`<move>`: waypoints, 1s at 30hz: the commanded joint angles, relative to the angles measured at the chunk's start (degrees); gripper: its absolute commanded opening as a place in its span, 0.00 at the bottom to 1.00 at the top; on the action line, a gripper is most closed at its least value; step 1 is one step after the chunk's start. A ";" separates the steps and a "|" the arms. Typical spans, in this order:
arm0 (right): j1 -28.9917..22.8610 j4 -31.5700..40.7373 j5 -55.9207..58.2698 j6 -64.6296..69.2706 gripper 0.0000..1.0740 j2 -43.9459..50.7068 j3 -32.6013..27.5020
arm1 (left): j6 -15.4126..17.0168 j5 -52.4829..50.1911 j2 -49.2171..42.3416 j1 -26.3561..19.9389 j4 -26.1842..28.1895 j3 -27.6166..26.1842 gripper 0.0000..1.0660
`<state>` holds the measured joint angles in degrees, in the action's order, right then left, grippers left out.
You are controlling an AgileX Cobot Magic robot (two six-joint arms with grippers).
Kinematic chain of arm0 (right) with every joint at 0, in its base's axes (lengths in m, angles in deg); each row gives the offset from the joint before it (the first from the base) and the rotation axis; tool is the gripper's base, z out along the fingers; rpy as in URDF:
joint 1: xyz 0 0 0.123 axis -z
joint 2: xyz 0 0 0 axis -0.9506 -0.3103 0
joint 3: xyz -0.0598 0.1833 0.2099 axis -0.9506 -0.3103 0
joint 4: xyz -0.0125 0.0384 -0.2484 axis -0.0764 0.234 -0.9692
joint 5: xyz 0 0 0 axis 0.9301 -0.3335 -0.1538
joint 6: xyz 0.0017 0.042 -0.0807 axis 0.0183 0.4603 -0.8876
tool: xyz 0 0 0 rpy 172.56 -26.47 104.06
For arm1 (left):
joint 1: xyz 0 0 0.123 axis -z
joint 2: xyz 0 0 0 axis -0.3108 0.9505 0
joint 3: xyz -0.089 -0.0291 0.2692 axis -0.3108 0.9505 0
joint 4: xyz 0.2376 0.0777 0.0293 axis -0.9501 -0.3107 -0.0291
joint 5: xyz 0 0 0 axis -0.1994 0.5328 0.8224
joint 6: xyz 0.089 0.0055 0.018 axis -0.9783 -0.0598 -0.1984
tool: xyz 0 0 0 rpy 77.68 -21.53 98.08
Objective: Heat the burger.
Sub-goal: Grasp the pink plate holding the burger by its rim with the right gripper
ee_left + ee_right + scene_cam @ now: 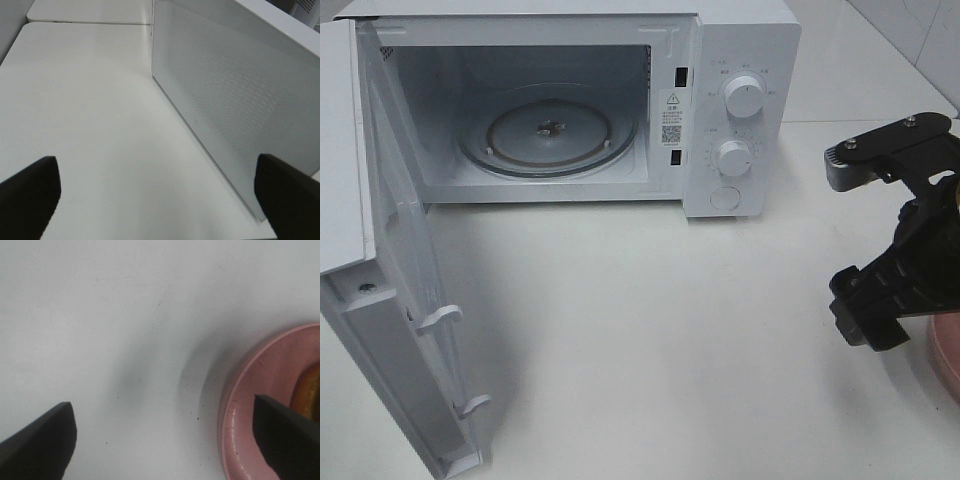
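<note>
Burger [306,389], just a golden-brown sliver in view, lies on a round pink plate [257,410] on the white table [650,330], below the black right gripper [162,440], jaws spread. Black left gripper [157,187], spread too, hovers beside the door [225,100] of the open white microwave [745,50].

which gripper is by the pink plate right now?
The right gripper: the round pink plate lies right beside it. The left gripper, open too, faces only white tabletop and the open white microwave door.

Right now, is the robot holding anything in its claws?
No. Both the left gripper and the right gripper are open and empty; the burger sits on the pink plate by the right one.
</note>
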<state>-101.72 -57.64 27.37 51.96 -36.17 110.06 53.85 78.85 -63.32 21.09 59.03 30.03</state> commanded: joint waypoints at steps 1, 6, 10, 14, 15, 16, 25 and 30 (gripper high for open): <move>0.29 -0.57 0.52 -0.69 0.84 0.34 0.29 | -0.11 0.17 -1.09 0.29 0.11 0.06 0.92; 2.58 -0.57 0.52 -0.80 0.78 0.34 0.29 | -0.11 0.17 -1.09 0.29 0.11 0.06 0.92; 5.44 -0.63 0.52 -1.09 0.75 0.34 0.29 | -0.11 0.17 -1.09 0.29 0.11 0.06 0.92; 10.43 -0.63 0.52 -3.38 0.72 0.34 0.29 | -0.11 0.17 -1.09 0.29 0.11 0.06 0.92; 10.43 -0.63 0.52 -3.38 0.72 0.34 0.29 | -0.11 0.17 -1.09 0.29 0.11 0.06 0.92; 12.15 -0.63 0.52 -4.01 0.72 0.34 0.29 | -0.11 0.17 -1.09 0.29 0.11 0.06 0.92; 18.79 -0.57 0.23 -5.90 0.71 0.34 0.23 | -0.11 0.17 -1.09 0.29 0.11 0.06 0.92; 21.31 -0.17 -0.92 -5.96 0.71 0.34 0.23 | -0.11 0.17 -1.09 0.29 0.11 0.06 0.92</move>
<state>-81.09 -57.64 27.03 46.80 -36.17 110.06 53.85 78.85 -63.32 21.09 59.03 30.03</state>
